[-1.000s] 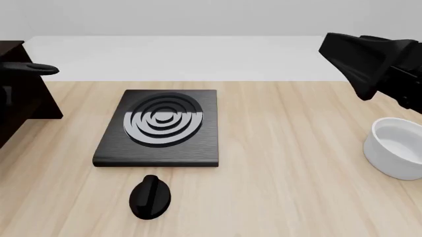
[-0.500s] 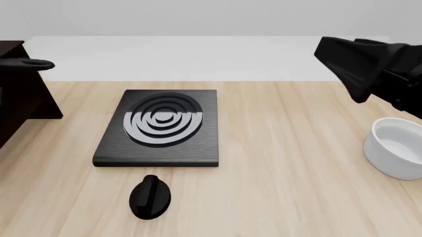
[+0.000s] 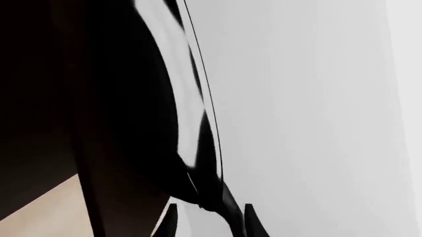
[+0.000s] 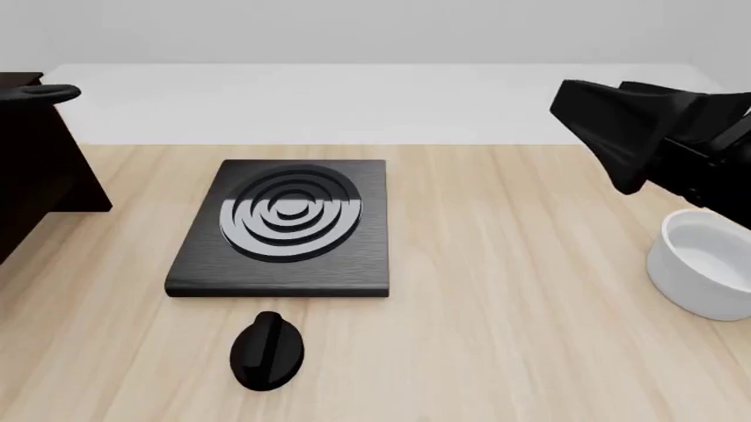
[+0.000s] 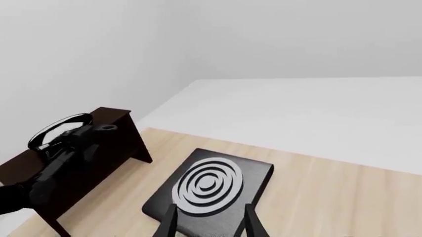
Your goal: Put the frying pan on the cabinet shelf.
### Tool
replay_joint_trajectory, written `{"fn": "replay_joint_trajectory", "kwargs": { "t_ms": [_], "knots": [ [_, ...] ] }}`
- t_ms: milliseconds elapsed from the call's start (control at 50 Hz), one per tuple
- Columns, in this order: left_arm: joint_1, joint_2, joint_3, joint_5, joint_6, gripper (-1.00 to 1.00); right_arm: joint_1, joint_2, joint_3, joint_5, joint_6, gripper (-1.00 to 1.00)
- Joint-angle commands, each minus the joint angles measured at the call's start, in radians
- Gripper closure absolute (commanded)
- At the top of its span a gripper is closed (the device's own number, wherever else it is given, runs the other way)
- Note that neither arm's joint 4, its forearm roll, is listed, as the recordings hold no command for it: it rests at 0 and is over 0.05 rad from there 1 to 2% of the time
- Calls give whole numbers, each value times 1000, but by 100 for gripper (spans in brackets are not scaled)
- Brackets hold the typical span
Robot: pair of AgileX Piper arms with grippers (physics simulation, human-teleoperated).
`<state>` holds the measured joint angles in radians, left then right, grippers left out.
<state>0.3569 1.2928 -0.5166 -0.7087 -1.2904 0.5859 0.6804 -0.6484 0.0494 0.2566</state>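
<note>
The desk (image 4: pixel 528 308) matters only as the place things would fall: a pan dropped from cabinet height would hit the wood hard and could skid.

The cabinet (image 5: pixel 99 148) stands at the desk's far left corner. Its flat top is narrow, so a pan set near the edge could tip off, pulled over by the long handle.

The left arm (image 5: pixel 49 173) lies along the cabinet top, close to the wood. Lowering it carelessly could knock the arm against the cabinet.

The stove plate (image 4: pixel 288 224) sits mid-desk, well apart from the cabinet, and seems out of harm's way.

The frying pan (image 5: pixel 59 132) is over the cabinet top, tipped so its rim faces the right wrist camera. I cannot tell whether it touches the shelf. If let go while tilted, it would likely rock or roll instead of settling flat.

The left gripper (image 3: pixel 209 224) has the pan's handle (image 3: pixel 228 210) running between its jaws. There is a gap on at least one side, and I cannot tell whether they pinch it. A loose hold would let the pan swing or slip.

The right gripper (image 5: pixel 209 227) hovers above the desk, jaws spread and holding nothing. The white bowl (image 4: pixel 710 272) sits just beside that arm, so a stray sweep could nudge it.

The knob (image 4: pixel 267 350) lies near the front edge, away from any risk.
</note>
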Motion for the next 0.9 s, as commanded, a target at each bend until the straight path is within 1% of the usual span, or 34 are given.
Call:
{"fn": "replay_joint_trajectory", "kwargs": {
  "t_ms": [20,340,380,440,500,560,640,660,720,820,900],
  "knots": [
    [-25,-62,41,17,-5,-100,0,1,9,-7,4,-100],
    [-56,-217,89,79,-2,-100,-4,1,23,-14,2,-100],
    [-70,-223,112,60,-26,-100,-4,-1,23,-13,3,-100],
    [-77,-260,118,85,-10,-100,-4,0,26,-15,3,-100],
    [-86,-291,141,88,-19,-100,-4,0,26,-15,4,-100],
    [-104,-321,177,79,-42,-100,-4,-2,27,-13,6,-100],
    [-103,-350,204,85,-50,-100,-8,-6,29,-11,7,-100],
    [-87,-328,213,59,-65,-100,-8,-8,29,-10,7,-100],
    [-121,-345,238,64,-59,-100,-6,-8,32,-12,7,-100],
    [-133,-384,264,72,-66,-100,-2,-7,33,-10,6,-100],
    [-154,-428,277,102,-57,-100,-6,-17,30,-1,8,-100]
  ]
}}
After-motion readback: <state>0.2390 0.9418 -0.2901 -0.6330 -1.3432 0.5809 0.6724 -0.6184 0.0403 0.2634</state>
